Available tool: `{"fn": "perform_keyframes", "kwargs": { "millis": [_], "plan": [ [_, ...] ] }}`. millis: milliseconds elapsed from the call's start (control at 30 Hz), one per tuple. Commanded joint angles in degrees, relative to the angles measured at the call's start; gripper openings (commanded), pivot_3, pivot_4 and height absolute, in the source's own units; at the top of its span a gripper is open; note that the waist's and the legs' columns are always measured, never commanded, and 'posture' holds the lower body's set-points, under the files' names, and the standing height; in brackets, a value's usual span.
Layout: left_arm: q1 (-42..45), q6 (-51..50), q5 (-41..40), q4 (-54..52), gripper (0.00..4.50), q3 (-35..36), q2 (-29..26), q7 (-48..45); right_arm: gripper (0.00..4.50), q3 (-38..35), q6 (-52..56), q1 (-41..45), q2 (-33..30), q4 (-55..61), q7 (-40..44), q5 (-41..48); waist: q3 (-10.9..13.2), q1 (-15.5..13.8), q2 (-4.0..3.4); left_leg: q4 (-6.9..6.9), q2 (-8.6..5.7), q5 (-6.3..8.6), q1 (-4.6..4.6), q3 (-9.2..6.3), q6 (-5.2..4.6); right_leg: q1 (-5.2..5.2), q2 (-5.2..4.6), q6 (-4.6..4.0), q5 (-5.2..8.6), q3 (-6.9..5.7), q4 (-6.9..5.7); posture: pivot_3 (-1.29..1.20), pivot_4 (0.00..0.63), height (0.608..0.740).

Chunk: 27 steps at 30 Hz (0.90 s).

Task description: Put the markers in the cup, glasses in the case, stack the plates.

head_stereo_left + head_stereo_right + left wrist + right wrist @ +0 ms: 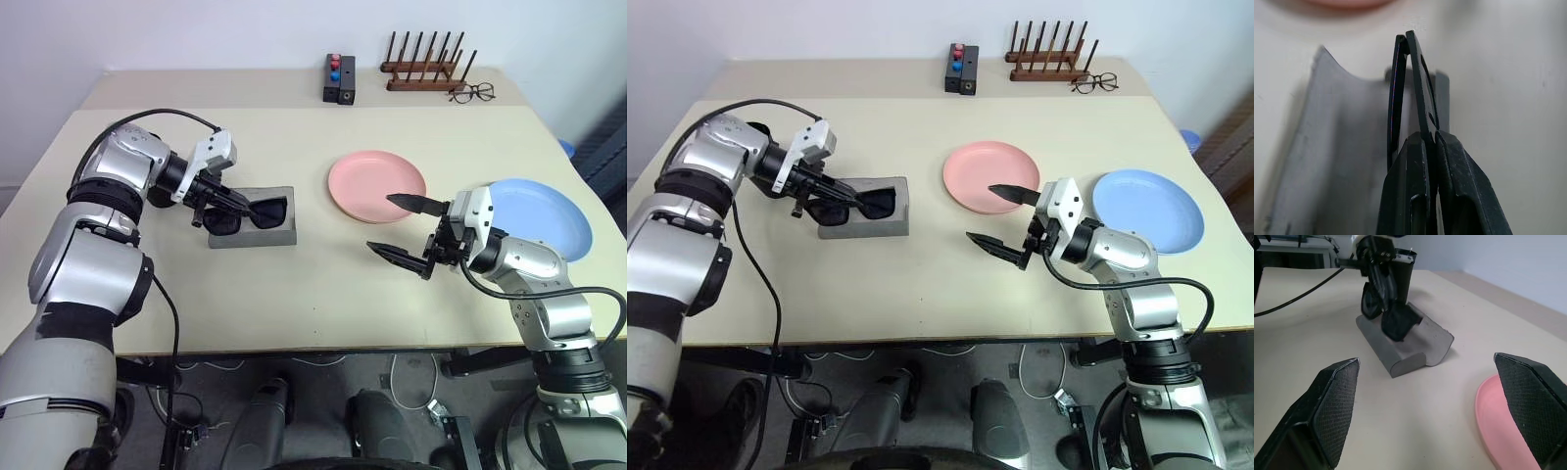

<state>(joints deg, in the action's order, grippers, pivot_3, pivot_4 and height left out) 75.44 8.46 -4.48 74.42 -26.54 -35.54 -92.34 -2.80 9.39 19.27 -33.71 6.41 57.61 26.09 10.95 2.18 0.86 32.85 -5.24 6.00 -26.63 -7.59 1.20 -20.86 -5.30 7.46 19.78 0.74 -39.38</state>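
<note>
Black sunglasses (pixel 250 212) are clamped between the left gripper (pixel 223 200) fingers (pixel 1449 186), which are pinched narrow on the frame. The glasses stick out past the fingertips, lenses hanging over the open grey case (pixel 257 231) that lies on the table (pixel 294 304) right under the jaws. From the right wrist the glasses look tilted, one lens low against the case's hollow; whether it touches the case I cannot tell.

The right gripper (pixel 405 228) is spread wide with nothing between its jaws. Its upper finger reaches over the near rim of the pink plate (pixel 376 184); its lower finger hangs above bare table. The blue plate (pixel 549 215) lies behind this gripper, beside its wrist, apart from the pink one. The case lies well ahead of these jaws, across open tabletop.

Far beyond both grippers, at the table's back edge, stand a small black box with red and blue buttons (pixel 339 78), a wooden rack (pixel 423 67) and thin wire spectacles (pixel 473 93).
</note>
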Motion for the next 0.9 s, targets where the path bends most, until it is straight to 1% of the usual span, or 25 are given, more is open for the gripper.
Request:
{"fn": "perform_keyframes", "kwargs": {
  "millis": [33, 233, 400, 567, 667, 733, 900],
  "plan": [
    [-0.8, 3.8, 2.4, 0.6, 0.09, 3.0, 0.1, -0.2, 4.50, -0.9, -0.2, 0.5, -0.3, 2.4, -0.2, 0.6, 0.0, 0.0, 0.00, 0.00, 0.00, 0.00, 0.01, 0.00, 0.00, 0.01, 0.00, 0.00, 0.00, 0.00, 0.00, 0.00, 0.150, 0.740],
    [-1.4, 4.6, 4.9, 1.1, 0.09, 7.0, 1.4, -0.2, 4.50, -1.1, -0.1, 0.2, -0.6, 2.5, -0.3, 0.4, 0.0, -0.2, 0.00, 0.02, -0.01, 0.00, 0.03, 0.00, 0.00, 0.04, 0.00, 0.00, 0.00, -0.01, -0.01, 0.00, 0.150, 0.740],
    [1.1, 4.2, 6.2, 1.3, 0.09, 10.7, 1.8, 0.9, 4.50, -1.0, -0.1, 0.0, -0.6, 2.5, -0.3, 0.2, 0.0, -0.1, 0.00, 0.03, -0.01, 0.00, 0.01, 0.00, 0.00, 0.04, 0.01, 0.01, 0.00, -0.02, -0.01, 0.00, 0.150, 0.740],
    [2.4, 4.5, 8.9, 1.4, 0.09, 12.0, 1.6, 2.0, 4.50, -0.8, -0.6, 0.2, -0.3, 1.7, -0.3, -0.2, 0.0, 0.2, 0.00, 0.03, -0.01, 0.00, 0.01, 0.00, 0.00, 0.02, 0.02, 0.01, 0.00, -0.02, -0.04, 0.00, 0.150, 0.740],
    [2.4, 5.6, 10.3, 1.6, 0.09, 12.7, 1.8, 4.3, 4.50, -0.7, -0.8, 0.3, -0.2, 1.4, -0.3, -0.5, 0.0, 0.2, 0.00, 0.03, -0.01, 0.00, 0.01, 0.00, 0.00, 0.03, 0.03, 0.02, 0.00, -0.02, -0.04, 0.00, 0.150, 0.740],
    [2.3, 6.9, 11.2, 1.7, 0.09, 13.1, 1.9, 6.0, 4.50, -0.7, -0.7, 0.2, -0.1, 1.5, -0.3, -0.5, 0.0, 0.2, 0.00, 0.03, -0.01, 0.00, 0.01, 0.00, -0.01, 0.02, 0.03, 0.02, 0.00, -0.02, -0.05, 0.00, 0.150, 0.740],
    [1.2, 10.2, 13.1, 1.5, 0.09, 13.3, 2.9, 6.3, 4.50, -0.9, -0.6, 0.0, -0.3, 1.7, -0.3, -0.7, 0.0, 0.1, 0.00, 0.03, -0.01, 0.00, 0.01, 0.00, -0.01, 0.04, 0.03, 0.02, 0.00, -0.03, -0.05, 0.00, 0.150, 0.740]
  ]
}}
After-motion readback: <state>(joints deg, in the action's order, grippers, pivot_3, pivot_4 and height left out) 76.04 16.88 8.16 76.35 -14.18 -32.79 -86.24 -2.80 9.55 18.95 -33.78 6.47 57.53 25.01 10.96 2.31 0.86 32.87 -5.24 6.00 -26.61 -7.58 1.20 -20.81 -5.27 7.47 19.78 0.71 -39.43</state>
